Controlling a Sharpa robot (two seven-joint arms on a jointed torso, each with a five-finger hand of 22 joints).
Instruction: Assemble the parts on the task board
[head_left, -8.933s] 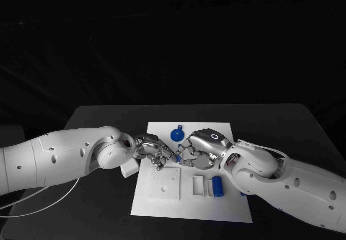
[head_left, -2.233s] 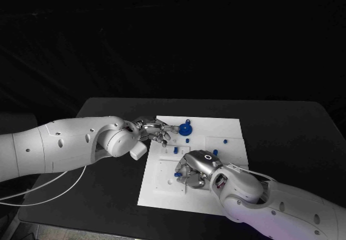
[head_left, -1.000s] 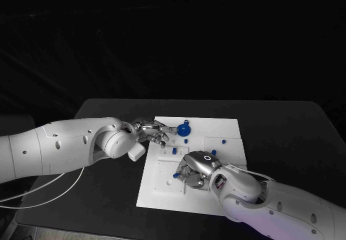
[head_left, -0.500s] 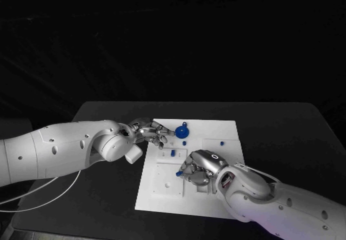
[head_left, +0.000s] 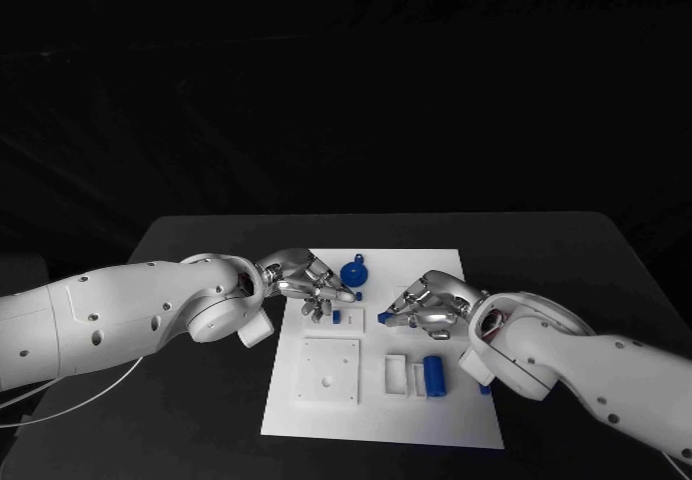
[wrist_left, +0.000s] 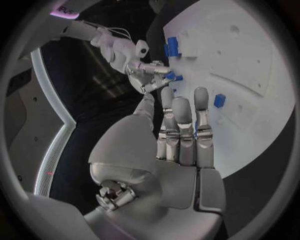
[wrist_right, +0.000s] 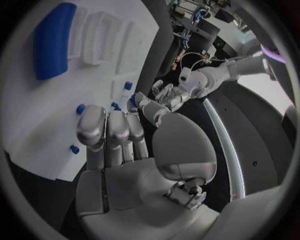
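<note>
Hidden at the board's middle
The left hand (head_left: 306, 285) and right hand (head_left: 430, 303) cover part of the task board (head_left: 382, 418); the right hand pinches a small blue piece.

Black table (head_left: 188, 400) under the board

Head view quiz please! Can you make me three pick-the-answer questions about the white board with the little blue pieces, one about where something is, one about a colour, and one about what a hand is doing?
1. Where does the long blue cylinder lie?
A. on the floor
B. on the white task board, beside a white block
C. on top of an arm

2. What colour is the table?
A. white
B. blue
C. black

3. What is the silver right hand doing?
A. pinching a small blue piece
B. lying flat, holding nothing
C. holding a pencil

Answers: B, the cylinder lies next to the block; C, the table is dark all around the board; A, blue shows at its fingertips.
</note>
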